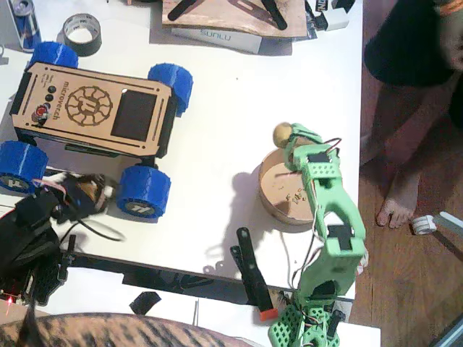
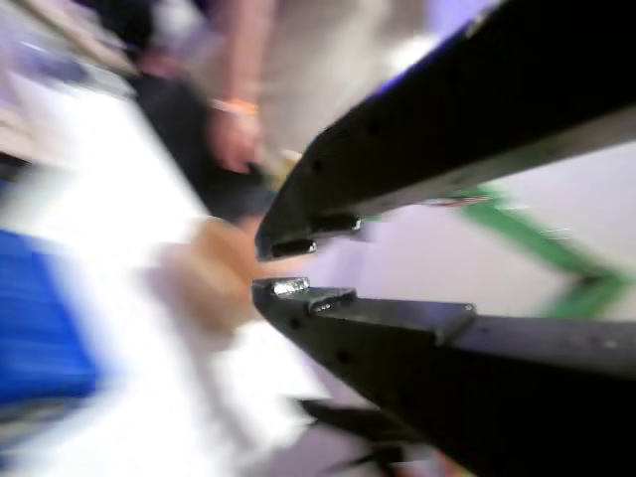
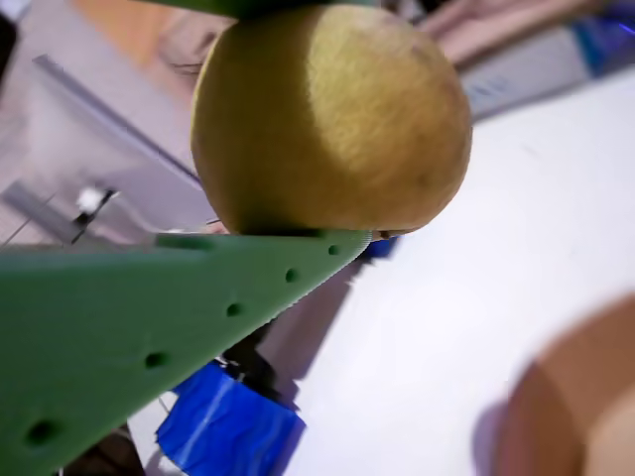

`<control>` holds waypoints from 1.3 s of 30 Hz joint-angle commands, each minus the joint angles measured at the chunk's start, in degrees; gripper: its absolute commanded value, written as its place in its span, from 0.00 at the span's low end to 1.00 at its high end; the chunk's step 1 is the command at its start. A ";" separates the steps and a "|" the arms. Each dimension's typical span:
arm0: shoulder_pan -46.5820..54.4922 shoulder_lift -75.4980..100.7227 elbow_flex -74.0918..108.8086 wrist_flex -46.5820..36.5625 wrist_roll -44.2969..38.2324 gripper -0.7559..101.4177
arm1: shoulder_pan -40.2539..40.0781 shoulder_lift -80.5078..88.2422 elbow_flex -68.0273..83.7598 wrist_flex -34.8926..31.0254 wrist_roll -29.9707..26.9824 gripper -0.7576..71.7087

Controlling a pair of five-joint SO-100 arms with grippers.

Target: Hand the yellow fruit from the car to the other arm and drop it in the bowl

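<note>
The yellow fruit sits tight between my green fingers. One finger presses it from below, and the other one shows only as a thin green edge at the top of that wrist view. The fruit is round like a ball, so it has no long side and points no special way. From the fixed view, the yellow fruit is up in the air at the tip of my right gripper, just past the far rim of the bowl. It is not over the middle of the bowl. My green arm reaches across the bowl from the table's near edge.

My left gripper is black. Its two fingers are only a small bit apart and hold nothing. That wrist view is very blurry. In the fixed view my black arm sits low at the left, close to a blue wheel of the car. The car stands well apart from the bowl on the white table. A roll of tape lies behind the car. A person's bare foot is on the floor to the right.
</note>
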 commanded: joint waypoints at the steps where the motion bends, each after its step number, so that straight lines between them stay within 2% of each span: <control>1: -10.28 -5.80 -1.41 -2.64 10.55 0.01 | 1.58 -1.67 -7.56 3.52 2.02 0.01; 6: -23.55 -10.81 -0.88 -0.97 18.54 0.01 | 3.08 -8.79 -14.85 9.14 3.96 0.01; 11: -32.70 -0.88 0.00 13.01 19.16 0.01 | 4.22 -16.44 -24.79 17.84 4.57 0.01; 15: -33.22 10.81 6.94 16.35 19.16 0.01 | 5.45 -21.18 -30.94 23.20 4.92 0.01; 18: -32.96 12.74 9.05 16.79 18.81 0.01 | 6.06 -24.96 -35.60 26.81 4.92 0.01; 27: -32.87 10.02 10.02 16.08 19.07 0.01 | 7.73 -27.33 -36.47 28.39 3.60 0.01; 30: -32.87 10.02 10.02 16.08 19.07 0.01 | 7.73 -27.25 -36.12 28.74 2.02 0.07; 31: -32.87 10.02 10.02 16.08 19.07 0.01 | 7.56 -27.25 -36.04 28.92 0.97 0.17; 34: -32.87 10.20 10.02 16.08 19.07 0.01 | 7.38 -26.98 -35.77 29.27 -0.35 0.32; 39: -32.96 10.28 10.02 16.44 19.07 0.01 | 7.65 -25.93 -34.72 29.27 -0.44 0.36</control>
